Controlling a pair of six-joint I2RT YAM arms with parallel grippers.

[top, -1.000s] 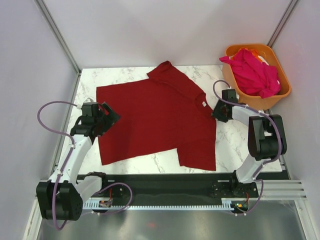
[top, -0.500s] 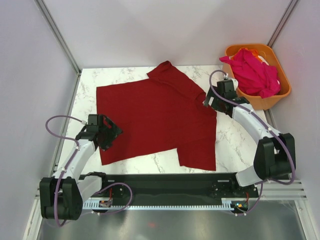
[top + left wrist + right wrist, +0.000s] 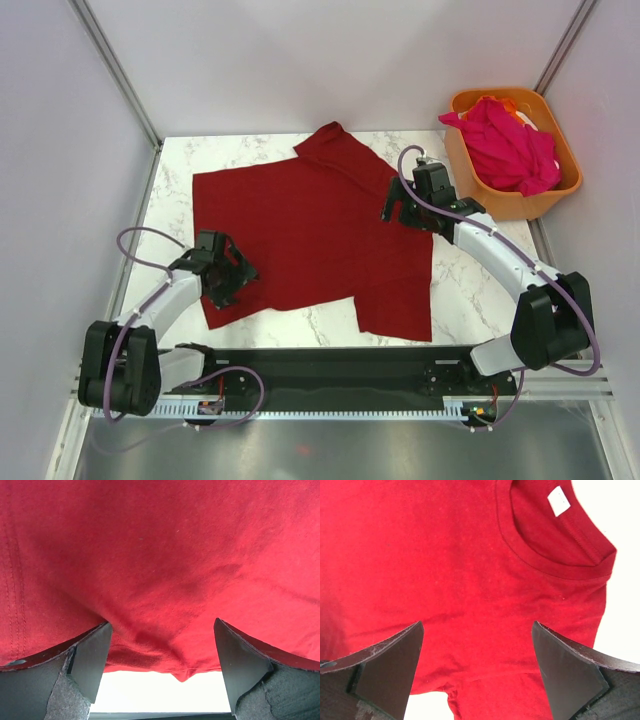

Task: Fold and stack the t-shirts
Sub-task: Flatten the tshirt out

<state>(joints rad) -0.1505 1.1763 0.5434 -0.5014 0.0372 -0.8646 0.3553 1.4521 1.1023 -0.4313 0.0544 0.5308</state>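
The dark crimson t-shirt [image 3: 310,230] lies spread flat on the marble table, its collar to the right. My left gripper [image 3: 238,282] is open over the shirt's near left corner. In the left wrist view the hem [image 3: 165,655] lies between the spread fingers [image 3: 87,665]. My right gripper [image 3: 392,207] is open over the shirt by the collar. The right wrist view shows the neckline and white label [image 3: 559,501] ahead of the spread fingers [image 3: 570,672]. The magenta pink t-shirt [image 3: 512,148] lies bunched in the orange tub.
The orange plastic tub [image 3: 562,186] stands at the back right corner of the table. Grey walls close in the left, back and right sides. A black rail [image 3: 330,365] runs along the near edge by the arm bases.
My left gripper has moved nearer and rightward onto the shirt's near left corner. My right gripper has moved left and farther back, from the table beside the collar onto the shirt.
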